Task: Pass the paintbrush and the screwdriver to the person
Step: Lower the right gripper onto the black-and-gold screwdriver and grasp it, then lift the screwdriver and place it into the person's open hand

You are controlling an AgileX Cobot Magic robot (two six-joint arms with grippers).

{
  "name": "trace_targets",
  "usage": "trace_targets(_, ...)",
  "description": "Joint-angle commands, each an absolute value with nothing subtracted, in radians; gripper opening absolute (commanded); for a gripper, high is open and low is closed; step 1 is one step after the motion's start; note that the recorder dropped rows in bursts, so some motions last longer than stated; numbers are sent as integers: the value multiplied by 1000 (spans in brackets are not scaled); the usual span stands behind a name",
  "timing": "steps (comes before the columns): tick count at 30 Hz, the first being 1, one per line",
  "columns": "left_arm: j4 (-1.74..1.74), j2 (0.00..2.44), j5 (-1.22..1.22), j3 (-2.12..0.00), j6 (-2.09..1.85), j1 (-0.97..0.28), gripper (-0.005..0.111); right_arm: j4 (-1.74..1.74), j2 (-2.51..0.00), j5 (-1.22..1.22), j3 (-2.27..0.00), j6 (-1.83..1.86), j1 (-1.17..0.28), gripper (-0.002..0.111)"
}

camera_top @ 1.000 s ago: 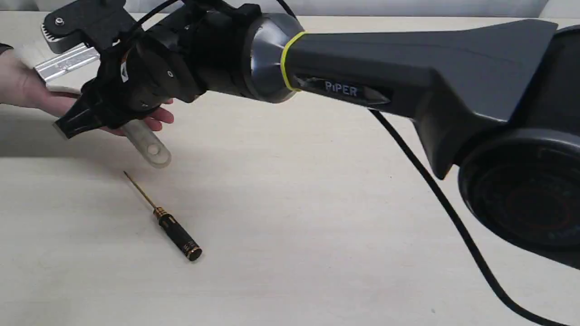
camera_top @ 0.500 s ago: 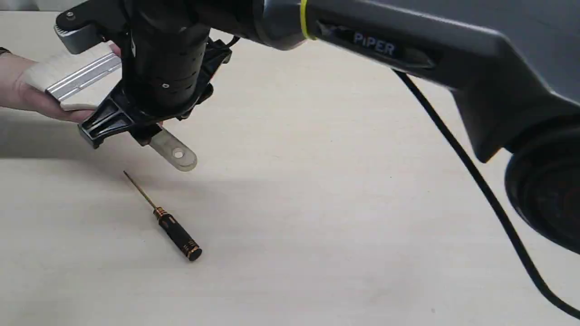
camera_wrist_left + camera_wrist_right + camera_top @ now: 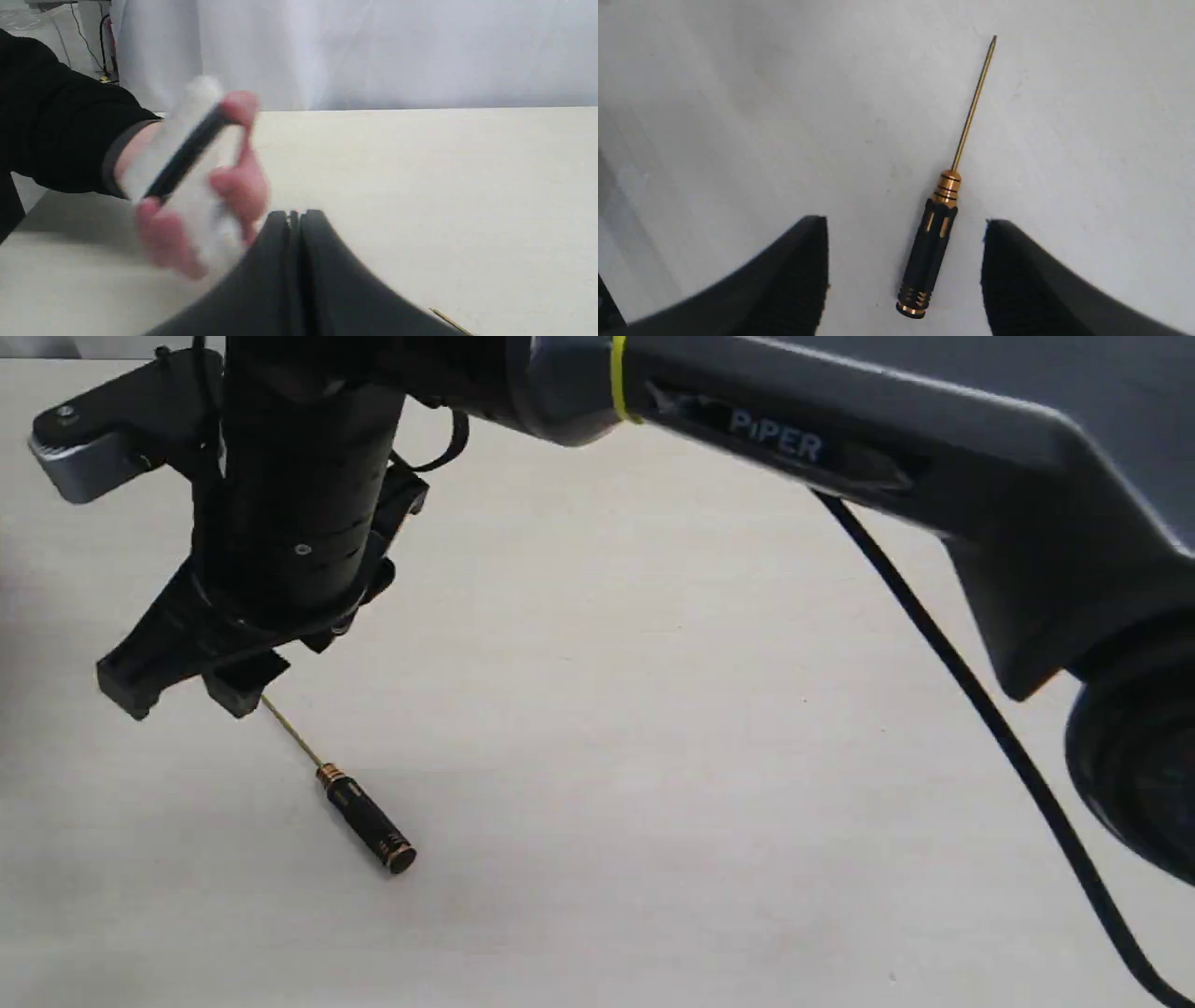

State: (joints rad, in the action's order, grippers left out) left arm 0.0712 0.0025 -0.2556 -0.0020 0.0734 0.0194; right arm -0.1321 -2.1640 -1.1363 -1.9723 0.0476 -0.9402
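The screwdriver lies flat on the table, black ribbed handle toward the front, gold shaft pointing back-left. My right gripper reaches across to the left and hangs open over the shaft's tip, holding nothing. In the right wrist view the screwdriver lies between the spread fingers of that gripper. The person's hand holds the blurred paintbrush only in the left wrist view, just beyond my left gripper, which is shut and empty. Hand and brush are out of the exterior view.
The pale table stretches right of the screwdriver. A black cable hangs from the right arm over the table's right part. A white curtain stands behind the table's far edge. The person wears a black sleeve.
My right gripper let go of the paintbrush. The hand drew away left with it, out of the exterior view. The gripper turned downward and moved over the screwdriver's shaft.
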Motion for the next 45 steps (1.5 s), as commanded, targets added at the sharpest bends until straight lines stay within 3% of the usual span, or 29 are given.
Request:
trace_targets(1, 67, 0, -251, 0, 75, 11, 0, -85, -2149, -1130, -1977, 22, -969, 53)
trace_targets(8, 67, 0, -251, 0, 75, 11, 0, 110, -2182, -1149, -1977, -156, -997, 53)
trace_targets(34, 71, 0, -248, 0, 75, 11, 0, 15, -2417, -1096, -1965, -150, -1003, 53)
trace_targets(37, 71, 0, -248, 0, 75, 11, 0, 15, -2423, -1094, -1965, -153, -1003, 45)
trace_targets(45, 71, 0, -248, 0, 75, 11, 0, 42, -2443, -1124, -1965, -159, -1003, 4)
